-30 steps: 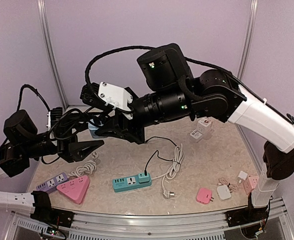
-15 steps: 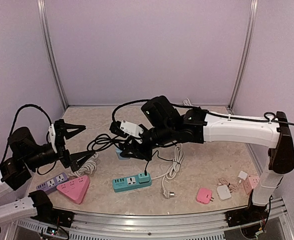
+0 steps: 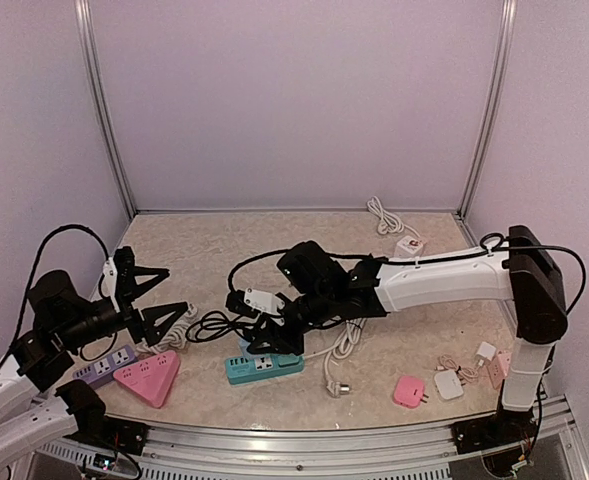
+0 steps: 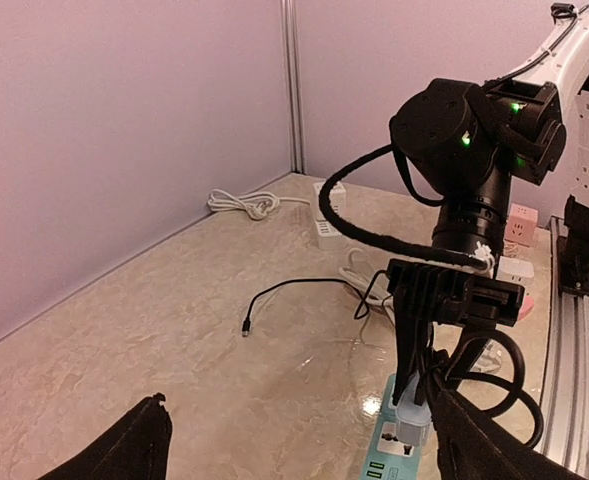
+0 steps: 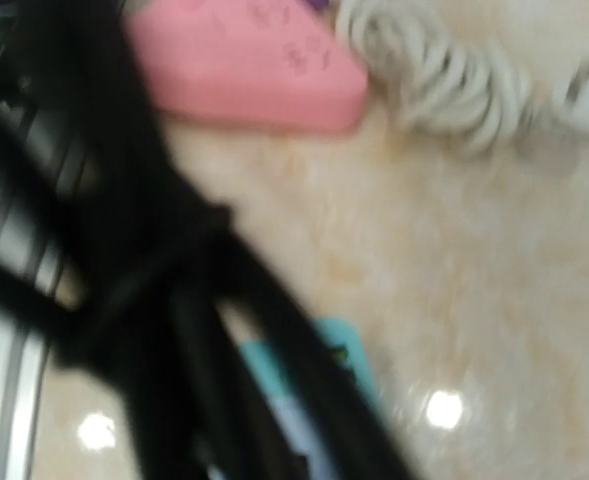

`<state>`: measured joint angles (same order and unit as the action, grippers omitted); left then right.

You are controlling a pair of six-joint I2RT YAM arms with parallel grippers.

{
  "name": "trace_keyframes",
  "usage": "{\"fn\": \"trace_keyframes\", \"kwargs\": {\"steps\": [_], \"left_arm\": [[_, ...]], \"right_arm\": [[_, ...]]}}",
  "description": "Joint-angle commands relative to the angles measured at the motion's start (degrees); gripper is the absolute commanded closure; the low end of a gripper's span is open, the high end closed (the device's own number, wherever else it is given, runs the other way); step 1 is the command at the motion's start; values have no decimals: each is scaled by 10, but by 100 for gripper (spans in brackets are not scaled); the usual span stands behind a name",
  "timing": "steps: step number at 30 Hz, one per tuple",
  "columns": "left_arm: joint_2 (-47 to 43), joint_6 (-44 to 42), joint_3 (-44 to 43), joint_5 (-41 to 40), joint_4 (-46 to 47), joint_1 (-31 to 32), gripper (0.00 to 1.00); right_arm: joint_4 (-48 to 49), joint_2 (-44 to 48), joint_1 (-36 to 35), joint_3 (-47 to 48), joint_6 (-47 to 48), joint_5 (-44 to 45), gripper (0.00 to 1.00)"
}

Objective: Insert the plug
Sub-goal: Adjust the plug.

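Note:
A pale blue plug (image 4: 411,424) with a black cable hangs upright just above the near end of the teal power strip (image 4: 386,458). My right gripper (image 4: 424,392) is shut on the plug from above; in the top view it (image 3: 264,345) stands over the strip (image 3: 274,366). My left gripper (image 3: 164,293) is open and holds nothing, well left of the strip; its dark fingertips (image 4: 144,442) frame the bottom of the left wrist view. The right wrist view is blurred, showing dark cable over the teal strip (image 5: 346,358).
A pink triangular strip (image 3: 149,377) and a purple strip (image 3: 104,366) lie at the front left. A coiled white cord (image 3: 346,340) lies right of the teal strip. Small pink and white adapters (image 3: 448,385) sit front right, a white cube socket (image 3: 409,245) at the back.
My right arm has come down from high near the camera to just above the teal strip, plug in hand. My left gripper has opened wide and drawn back left.

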<state>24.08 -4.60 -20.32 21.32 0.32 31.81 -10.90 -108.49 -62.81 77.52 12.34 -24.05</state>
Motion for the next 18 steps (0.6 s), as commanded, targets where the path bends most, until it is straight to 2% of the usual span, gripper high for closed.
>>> {"fn": "trace_keyframes", "kwargs": {"steps": [1,10,18], "left_arm": [[11,10,21,22,21,8,13],[35,18,52,9,54,33,12],[41,11,55,12,55,34,13]], "right_arm": [[34,-6,7,-24,-8,-21,100],[63,-31,6,-49,-5,-11,100],[22,-43,5,-49,33,34,100]]}}
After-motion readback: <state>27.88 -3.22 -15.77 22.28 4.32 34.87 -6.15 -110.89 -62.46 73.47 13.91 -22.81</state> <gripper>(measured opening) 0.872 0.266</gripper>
